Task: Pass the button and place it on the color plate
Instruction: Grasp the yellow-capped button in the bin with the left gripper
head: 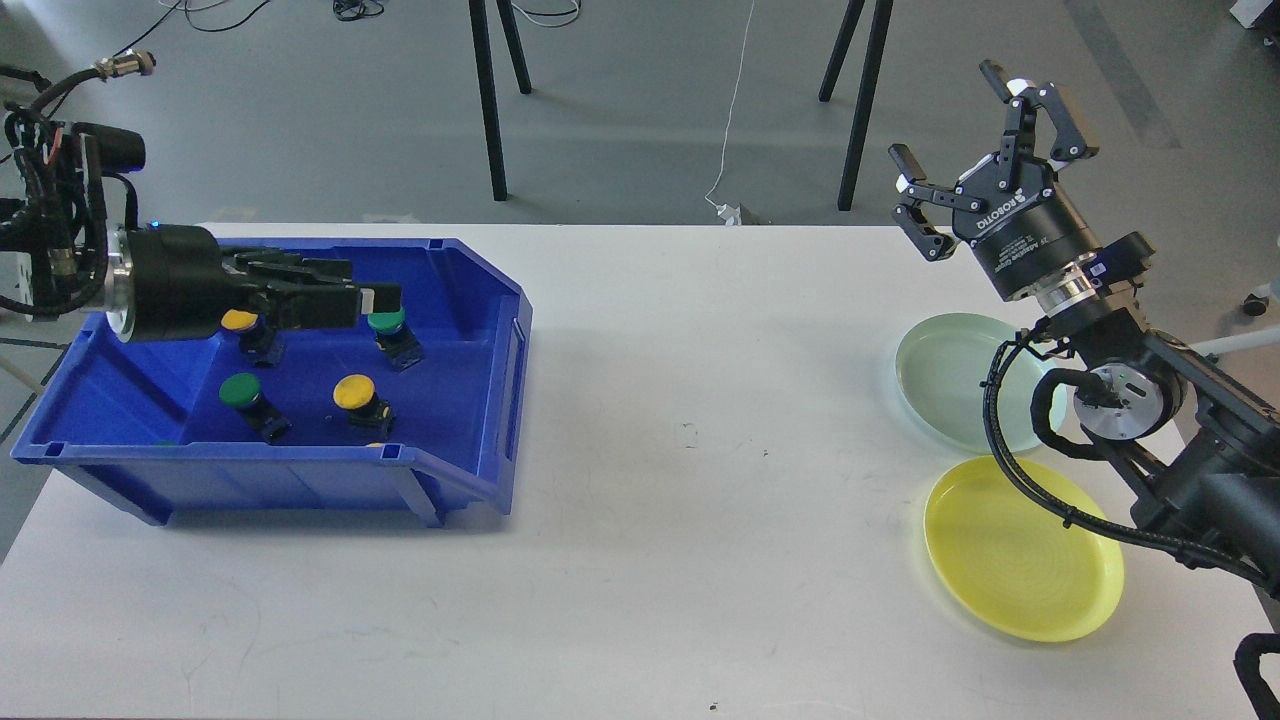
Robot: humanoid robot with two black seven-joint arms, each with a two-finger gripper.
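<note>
Left pincer held over the bin, its spread unclear; right pincer hung spread wide above the plates.

A bin holding 4 buttons sits left; 2 plates lie right.

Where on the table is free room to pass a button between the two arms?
The wide white stretch of table between the bin and the two plates is bare. Both the green plate and yellow plate are empty. Inside the bin are buttons, with the left pincer above.
</note>
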